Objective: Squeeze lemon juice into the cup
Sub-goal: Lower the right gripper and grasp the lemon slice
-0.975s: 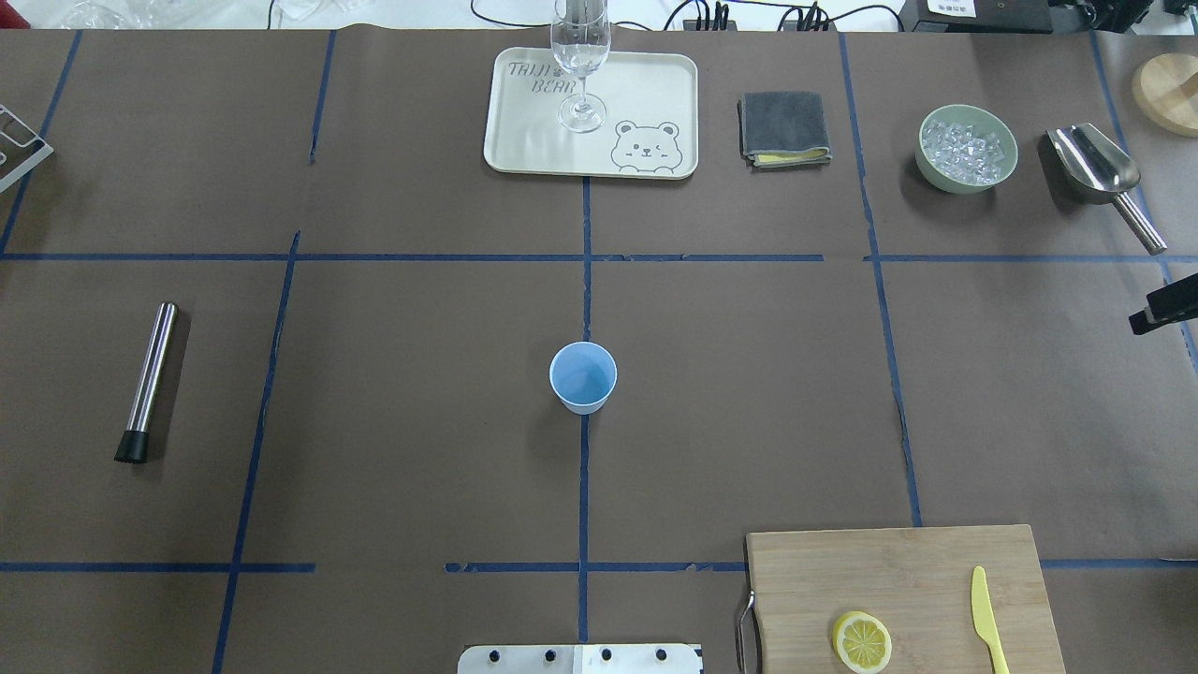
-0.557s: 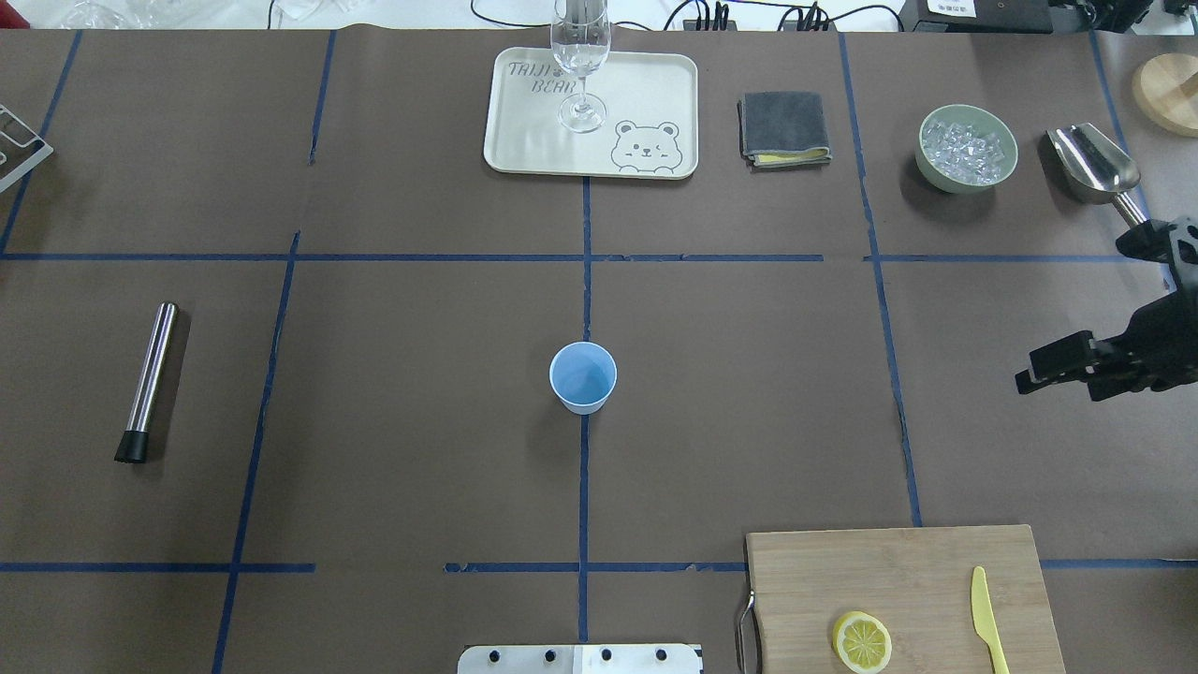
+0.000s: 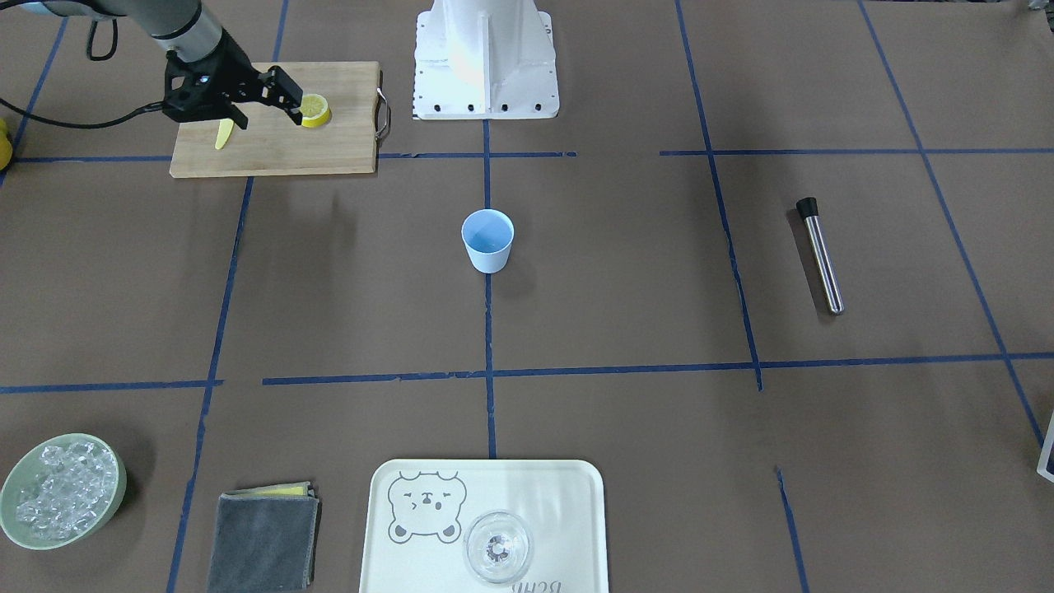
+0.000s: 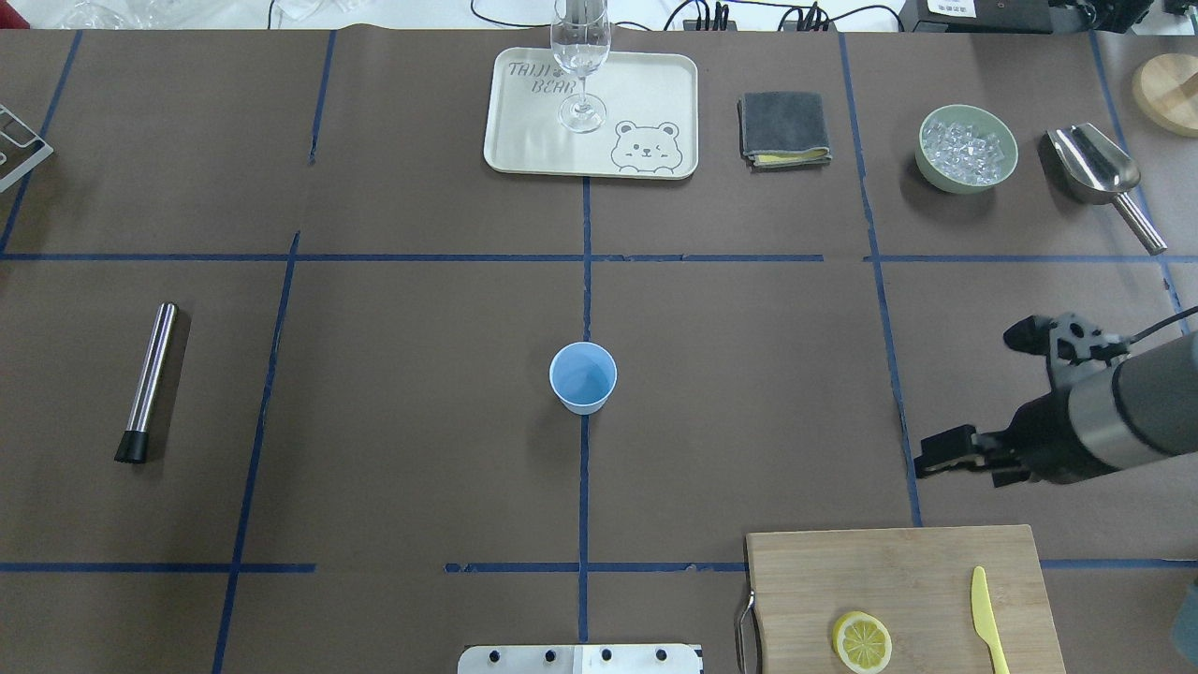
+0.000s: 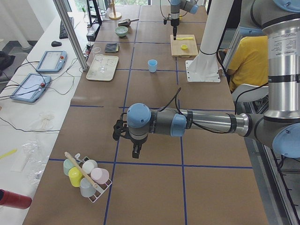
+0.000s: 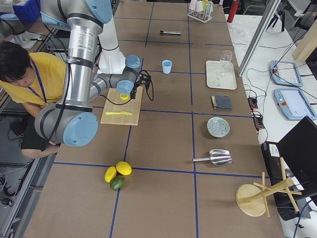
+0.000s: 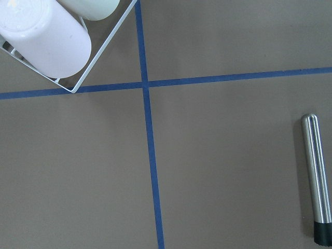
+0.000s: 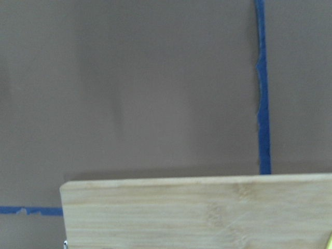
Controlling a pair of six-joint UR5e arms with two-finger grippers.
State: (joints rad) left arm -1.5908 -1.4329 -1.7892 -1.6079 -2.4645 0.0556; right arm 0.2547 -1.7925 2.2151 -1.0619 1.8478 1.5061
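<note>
The lemon (image 4: pixel 862 642) slice lies cut face up on the wooden cutting board (image 4: pixel 898 571) at the near right, also in the front view (image 3: pixel 314 109). The light-blue cup (image 4: pixel 583 376) stands upright at the table's middle, also in the front view (image 3: pixel 487 239). My right gripper (image 4: pixel 967 398) is open and empty, in the air over the table just beyond the board's far edge; in the front view (image 3: pixel 269 122) it appears beside the lemon. My left gripper (image 5: pixel 136 150) shows only in the exterior left view, far from both, and it is open.
A yellow plastic knife (image 4: pixel 985 613) lies on the board right of the lemon. A steel muddler (image 4: pixel 150 379) lies at the left. At the back are a tray (image 4: pixel 524 140) with a clear glass (image 4: pixel 580 56), a grey cloth (image 4: pixel 784 128), a bowl of ice (image 4: pixel 967 150) and a scoop (image 4: pixel 1095 168).
My right arm has come in from the right edge, moving leftward and nearer toward the cutting board, its gripper still open. The cup and lemon have not moved.
</note>
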